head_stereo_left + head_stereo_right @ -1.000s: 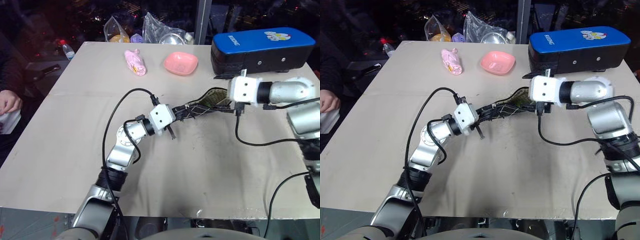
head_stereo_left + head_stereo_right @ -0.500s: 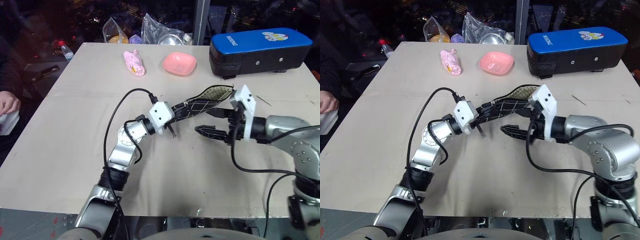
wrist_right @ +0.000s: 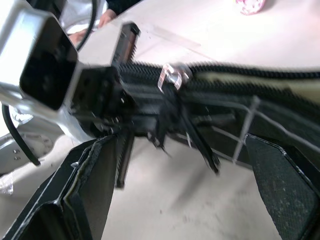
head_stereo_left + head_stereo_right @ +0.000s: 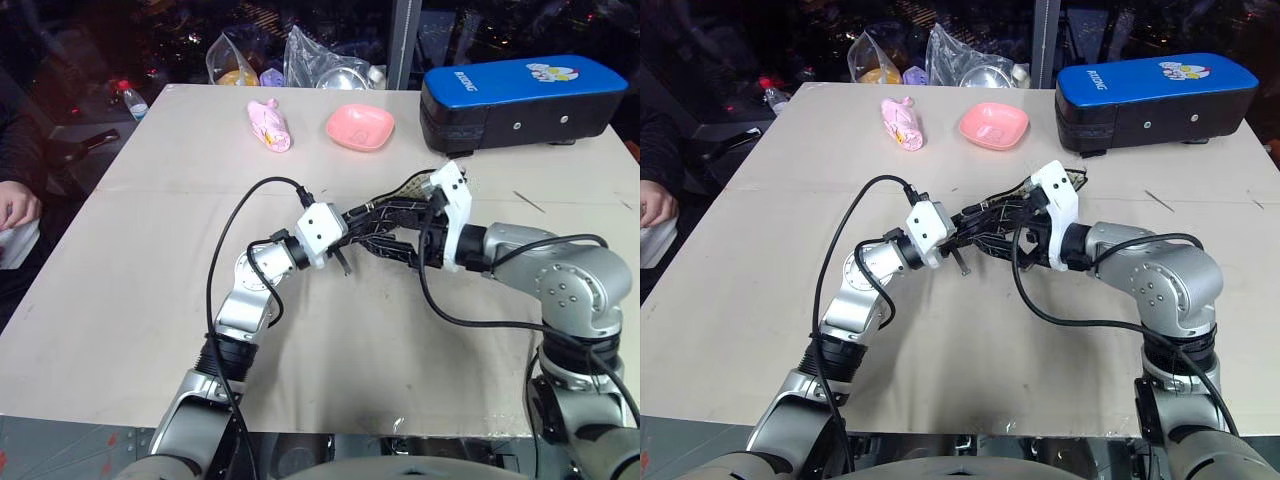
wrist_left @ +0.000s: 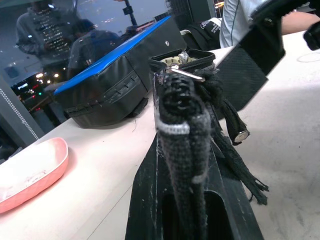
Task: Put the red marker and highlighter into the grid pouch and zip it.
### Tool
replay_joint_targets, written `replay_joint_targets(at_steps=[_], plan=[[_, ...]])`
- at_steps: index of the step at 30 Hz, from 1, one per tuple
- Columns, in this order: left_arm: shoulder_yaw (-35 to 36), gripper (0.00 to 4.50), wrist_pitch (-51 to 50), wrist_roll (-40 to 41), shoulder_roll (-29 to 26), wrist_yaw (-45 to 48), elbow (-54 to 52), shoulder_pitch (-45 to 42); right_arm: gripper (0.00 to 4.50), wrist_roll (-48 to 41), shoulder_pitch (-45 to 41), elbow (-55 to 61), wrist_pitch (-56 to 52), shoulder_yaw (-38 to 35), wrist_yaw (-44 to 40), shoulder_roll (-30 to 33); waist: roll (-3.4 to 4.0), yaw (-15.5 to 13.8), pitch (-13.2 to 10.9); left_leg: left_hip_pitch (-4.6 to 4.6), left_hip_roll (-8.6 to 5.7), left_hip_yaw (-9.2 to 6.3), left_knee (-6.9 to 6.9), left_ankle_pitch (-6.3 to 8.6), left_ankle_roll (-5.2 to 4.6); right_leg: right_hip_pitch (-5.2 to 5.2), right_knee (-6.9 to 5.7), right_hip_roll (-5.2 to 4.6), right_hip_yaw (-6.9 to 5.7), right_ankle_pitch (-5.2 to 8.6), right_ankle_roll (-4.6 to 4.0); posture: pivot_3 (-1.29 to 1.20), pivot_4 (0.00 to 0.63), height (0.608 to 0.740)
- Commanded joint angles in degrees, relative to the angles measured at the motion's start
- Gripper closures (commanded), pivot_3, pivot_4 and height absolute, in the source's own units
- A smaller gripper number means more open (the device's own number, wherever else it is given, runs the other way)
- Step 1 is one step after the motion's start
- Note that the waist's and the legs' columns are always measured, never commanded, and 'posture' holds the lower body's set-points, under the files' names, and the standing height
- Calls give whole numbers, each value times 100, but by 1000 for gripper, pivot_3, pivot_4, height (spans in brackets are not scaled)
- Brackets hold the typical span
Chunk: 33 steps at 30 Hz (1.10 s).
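The table (image 4: 130,300) is evenly and brightly lit from overhead; its pale surface shows no hard glare. Shadows under the arms are soft and short, falling close beneath them. Beyond the table's far edge the background is dark, with small points of light. The plastic bags (image 4: 320,60) past that far edge carry bright specular highlights. The blue case (image 4: 520,80) near the table's far right corner shows a mild sheen on top. In the left wrist view the grid pouch (image 5: 182,135) is sharp up close, and a dark window behind the blue case reflects figures. The right wrist view is motion-blurred, with the pouch's zipper smeared.
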State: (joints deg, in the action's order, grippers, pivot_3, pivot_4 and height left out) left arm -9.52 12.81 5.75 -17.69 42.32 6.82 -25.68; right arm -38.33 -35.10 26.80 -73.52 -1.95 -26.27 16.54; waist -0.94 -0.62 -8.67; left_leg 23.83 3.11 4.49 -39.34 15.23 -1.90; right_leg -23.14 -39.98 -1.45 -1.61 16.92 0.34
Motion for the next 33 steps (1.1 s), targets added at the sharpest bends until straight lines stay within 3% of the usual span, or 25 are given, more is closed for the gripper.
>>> replay_joint_targets(at_steps=[1,2,5,13,19,27,33], plan=[[12,4500,42,-3,-3,-39,-198,-17,406,-24,-122,7,224,16,145,-144,0,-1,0,0,0,0,0,0,0,0,0,0,0,0,0,0,150,716],[6,4500,44,-6,-1,-45,-194,-19,406,-30,-127,-16,249,12,175,-176,0,-2,0,0,0,0,0,0,0,0,1,0,0,0,0,0,150,716],[-3,4500,49,-10,-2,-55,-197,-17,1185,-65,-129,-64,291,-43,294,-275,0,-4,0,1,0,1,0,0,0,0,2,-1,0,0,0,0,150,716],[-9,4500,73,-24,4,-69,-172,-21,4440,-130,-68,-65,281,-197,478,-262,0,8,0,1,0,0,2,0,0,0,2,0,0,0,0,0,150,716],[-29,4500,97,-19,17,-72,-126,-25,4440,-544,-7,-9,-171,-1104,1380,-1146,0,4,0,1,2,0,4,0,0,0,2,-1,-1,0,0,0,150,716],[-25,4500,125,-31,33,-124,-95,-10,4440,-972,-143,105,-662,-3014,3724,-3077,1,-20,1,4,-1,0,8,-1,2,-1,3,-6,-4,0,0,0,150,716],[-27,4500,146,-33,28,-159,-60,-25,4440,-1624,-294,-179,-253,-3699,4890,-2910,2,37,1,2,-4,2,11,-1,1,-2,3,-6,-1,0,0,0,150,716]])
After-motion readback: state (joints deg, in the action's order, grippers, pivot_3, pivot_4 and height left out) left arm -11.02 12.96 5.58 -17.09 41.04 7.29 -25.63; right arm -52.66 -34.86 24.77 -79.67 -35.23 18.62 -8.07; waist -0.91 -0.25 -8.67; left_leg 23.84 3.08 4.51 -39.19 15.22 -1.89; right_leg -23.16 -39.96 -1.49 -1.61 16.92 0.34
